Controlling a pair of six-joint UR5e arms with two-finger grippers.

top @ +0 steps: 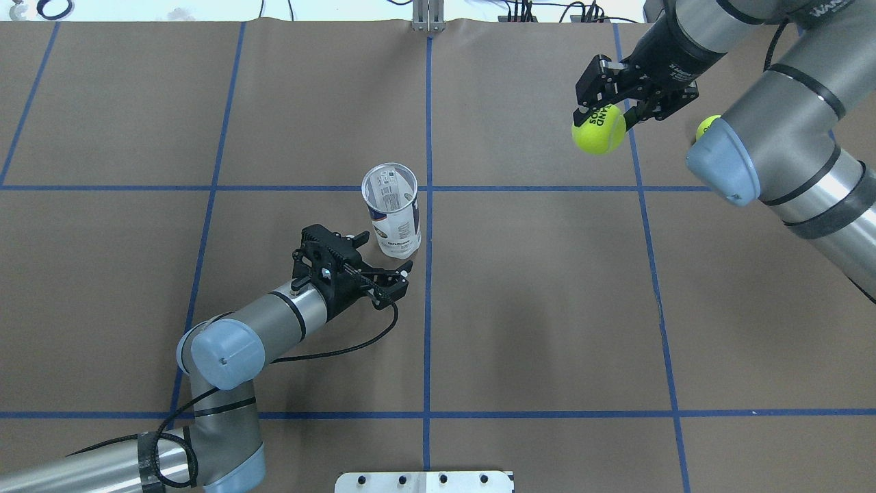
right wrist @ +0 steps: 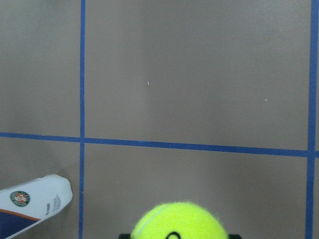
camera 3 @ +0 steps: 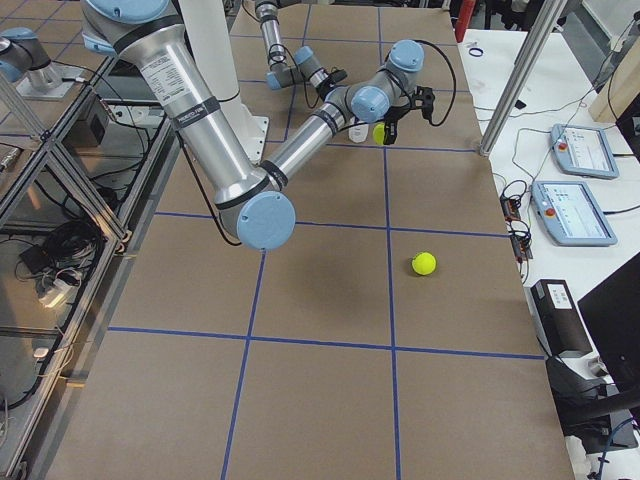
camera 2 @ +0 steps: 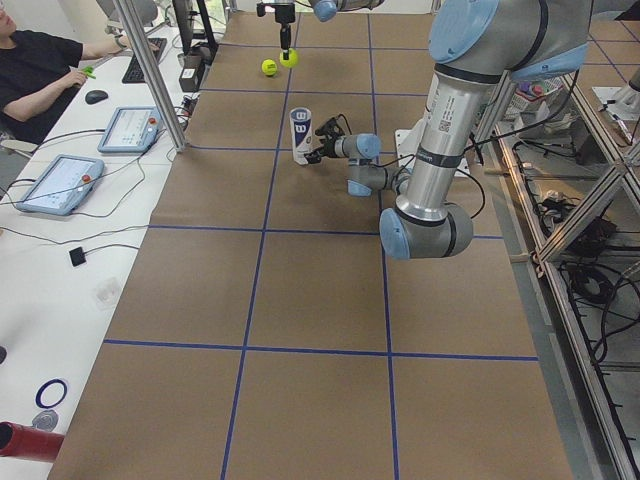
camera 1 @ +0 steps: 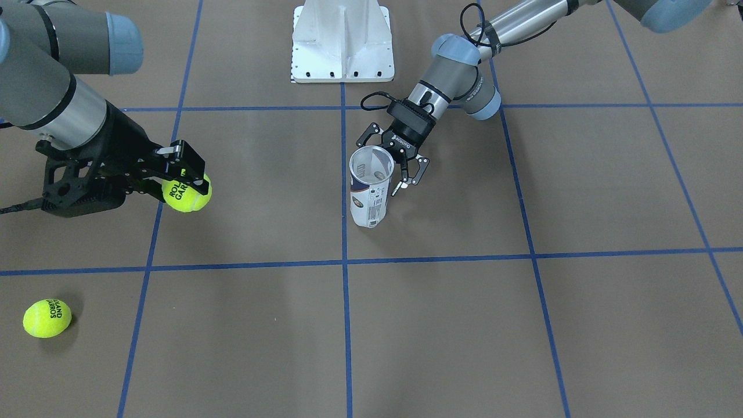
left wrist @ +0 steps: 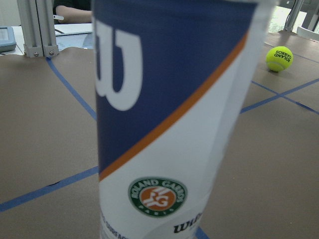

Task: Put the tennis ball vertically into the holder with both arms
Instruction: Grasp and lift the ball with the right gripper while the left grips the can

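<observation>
Judging from how things lie, the task is perhaps at its middle: the picking up is done, the inserting is not. The right gripper (top: 608, 109) is clamped on a yellow tennis ball (camera 1: 187, 193) and holds it in the air above the brown paper table (camera 1: 580, 319), well apart from the holder (camera 1: 370, 191). The holder stands upright near the crossing of the blue tape lines, with its metal-rimmed mouth open to the top, and no ball is seen inside it (only the label shows through the clear wall). The left gripper (top: 388, 250) is low beside the bottom part of the holder, with its jaws wide apart, one finger on each side of the tube. In the left wrist view the navy and white label fills about the middle half of the picture, so the holder is very close, but I cannot tell if a finger touches it. What is left, in my judgement: the left gripper must come together on the holder to keep it steady, then the right arm must carry the ball across the table to a place straight over the mouth and let it go down inside. A second tennis ball (camera 1: 47, 317) lies on the table on the robot's right side, not touched, and the white base plate (camera 1: 342, 40) is behind the holder.
</observation>
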